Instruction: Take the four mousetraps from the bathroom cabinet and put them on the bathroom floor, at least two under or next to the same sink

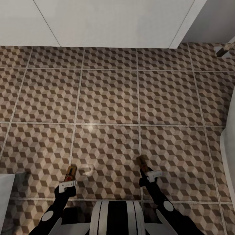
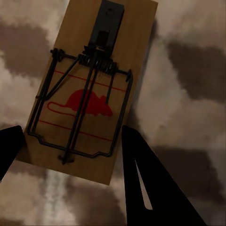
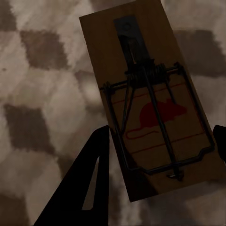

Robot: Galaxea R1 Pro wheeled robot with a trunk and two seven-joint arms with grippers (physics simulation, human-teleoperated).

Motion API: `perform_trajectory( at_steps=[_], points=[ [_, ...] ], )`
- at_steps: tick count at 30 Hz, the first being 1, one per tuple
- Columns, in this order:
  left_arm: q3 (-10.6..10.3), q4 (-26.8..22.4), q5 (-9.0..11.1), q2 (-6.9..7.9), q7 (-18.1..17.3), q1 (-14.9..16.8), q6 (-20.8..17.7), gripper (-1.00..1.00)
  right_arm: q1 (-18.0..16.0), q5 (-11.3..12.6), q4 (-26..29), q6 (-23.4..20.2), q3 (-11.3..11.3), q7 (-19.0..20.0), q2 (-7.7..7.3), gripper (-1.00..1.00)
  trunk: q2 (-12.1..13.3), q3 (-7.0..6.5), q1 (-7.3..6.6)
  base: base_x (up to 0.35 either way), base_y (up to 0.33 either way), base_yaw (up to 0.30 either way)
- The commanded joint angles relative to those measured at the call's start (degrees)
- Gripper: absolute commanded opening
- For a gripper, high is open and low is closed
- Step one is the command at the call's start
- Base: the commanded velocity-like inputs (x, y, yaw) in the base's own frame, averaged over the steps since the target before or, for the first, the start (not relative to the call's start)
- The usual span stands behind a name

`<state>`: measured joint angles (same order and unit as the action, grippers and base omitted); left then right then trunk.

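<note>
Currently the left gripper [image 2: 70, 141] clamps one mousetrap [image 2: 92, 89] and the right gripper [image 3: 162, 141] another mousetrap [image 3: 150, 99], each board printed with a red mouse outline and ruled lines, no legible writing, both held above the cube-patterned bathroom floor [image 1: 107, 98].

The head camera looked steeply down over both arms at the patterned floor [image 1: 107, 98], a white cabinet front [image 1: 107, 23] along its far edge. Each wrist camera sat close above a mousetrap [image 2: 89, 89] [image 3: 150, 103], with that same floor behind it.
</note>
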<state>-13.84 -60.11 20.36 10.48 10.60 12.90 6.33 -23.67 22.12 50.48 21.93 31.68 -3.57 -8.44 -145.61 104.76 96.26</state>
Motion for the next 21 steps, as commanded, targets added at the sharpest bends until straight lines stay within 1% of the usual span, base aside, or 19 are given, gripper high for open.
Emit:
perform_trajectory(
  at_steps=[1, 13, 18, 21],
  points=[
    [-0.36, 0.03, 0.39, 0.08, 0.65, 0.03, 0.27, -1.0, -0.06, 0.55, -0.01, 0.29, 0.35, -0.3, -0.05, -1.0, -0.01, 0.02, -0.01, 0.0, 0.0, 0.0],
    [-0.42, 0.01, 0.39, 0.07, 0.65, 0.02, 0.32, -1.0, -0.06, 0.55, -0.03, 0.39, 0.32, -0.3, 0.0, -1.0, -0.01, 0.02, -0.01, 0.0, 0.0, 0.0],
    [-0.4, -0.82, 0.37, 0.07, 0.65, 0.03, 0.28, -1.0, -0.06, 0.55, -0.03, 0.4, 0.32, -0.3, 0.0, -1.0, -0.01, 0.02, -0.01, 0.0, 0.0, 0.0],
    [-1.06, -0.83, 0.27, -0.38, 0.83, 0.04, 0.08, -1.0, -0.06, 0.46, -0.03, 0.43, 0.32, -0.24, 0.02, -1.0, -0.01, 0.02, -0.01, 0.0, 0.0, 0.0]
  ],
)
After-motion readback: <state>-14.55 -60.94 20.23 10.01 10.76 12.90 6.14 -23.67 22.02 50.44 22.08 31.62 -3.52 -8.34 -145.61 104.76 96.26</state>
